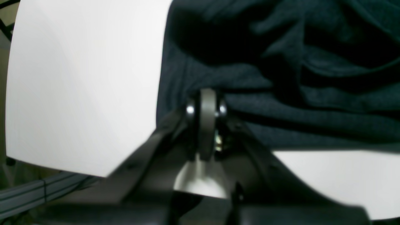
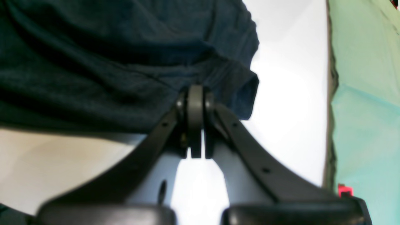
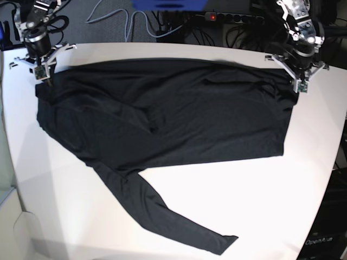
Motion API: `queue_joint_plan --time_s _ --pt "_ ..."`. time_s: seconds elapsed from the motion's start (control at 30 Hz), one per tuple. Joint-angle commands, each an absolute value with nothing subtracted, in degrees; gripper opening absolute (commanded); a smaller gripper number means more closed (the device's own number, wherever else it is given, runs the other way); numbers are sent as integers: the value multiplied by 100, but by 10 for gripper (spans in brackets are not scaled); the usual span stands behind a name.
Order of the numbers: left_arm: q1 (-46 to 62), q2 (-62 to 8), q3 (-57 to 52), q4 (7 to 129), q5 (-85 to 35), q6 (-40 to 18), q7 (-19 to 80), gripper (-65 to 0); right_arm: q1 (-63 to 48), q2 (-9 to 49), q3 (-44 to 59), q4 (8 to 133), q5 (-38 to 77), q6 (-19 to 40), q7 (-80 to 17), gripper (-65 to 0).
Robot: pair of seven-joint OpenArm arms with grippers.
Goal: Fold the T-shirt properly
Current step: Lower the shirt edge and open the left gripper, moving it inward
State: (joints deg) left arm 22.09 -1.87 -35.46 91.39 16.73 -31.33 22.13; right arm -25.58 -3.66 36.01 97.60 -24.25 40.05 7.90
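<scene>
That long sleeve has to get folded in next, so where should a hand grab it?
Judging by its pose, grip the sleeve of the T-shirt at its free cuff end, coming from above on the table's near side; it lies flat, trailing clear of the body.

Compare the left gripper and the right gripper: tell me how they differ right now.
The left gripper pinches the shirt at the corner on the base view's right; the right gripper pinches the corner on that view's left. The right gripper's fabric ends in an open, cuff-like edge; the left gripper's is a bunched fold. Both are shut on the shirt, low over the white table.
</scene>
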Motion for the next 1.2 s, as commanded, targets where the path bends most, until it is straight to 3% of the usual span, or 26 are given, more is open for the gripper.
queue_joint_plan --time_s 0.0,0.57,0.8,1.17 --pt "2290 -154 -3538 9253 1807 -3222 2571 -627 -2563 -312 3618 9824 -2360 4000 927 -649" --pt "2246 171 -3802 10158 1798 -3319 2563 -626 -2580 -312 3609 9807 -2360 4000 901 -649" --pt "2176 356 -4057 10695 1789 -4000 2563 -624 -2589 -312 3609 9807 -2369 4000 901 -649" --pt "2088 900 -3626 11609 1965 -4000 2615 -624 -2607 -321 3609 9807 -2369 4000 884 -649"
